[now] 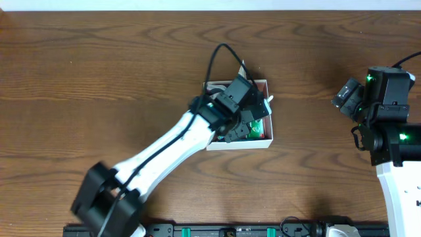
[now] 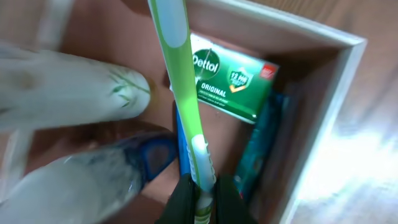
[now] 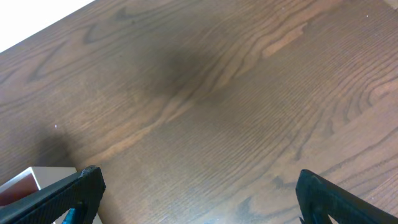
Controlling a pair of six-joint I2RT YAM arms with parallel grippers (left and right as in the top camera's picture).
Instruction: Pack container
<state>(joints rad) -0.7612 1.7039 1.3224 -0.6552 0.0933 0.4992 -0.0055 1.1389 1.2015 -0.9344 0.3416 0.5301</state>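
The container (image 1: 265, 141) is a square white-walled box with a pink inside, at the table's middle. My left gripper (image 1: 245, 112) hangs over it and is shut on a green and white toothbrush (image 2: 177, 74), held above the box (image 2: 329, 93). Inside lie a green Dettol soap pack (image 2: 233, 81), a blue item (image 2: 182, 146), a teal item (image 2: 261, 146) along the front wall, and white tubes (image 2: 74, 93) at the back. My right gripper (image 3: 199, 193) is open and empty above bare table at the far right (image 1: 358, 99).
A corner of the container (image 3: 25, 183) shows at the lower left of the right wrist view. The dark wooden table (image 1: 99, 79) surrounds the box. A black rail (image 1: 230, 230) runs along the front edge.
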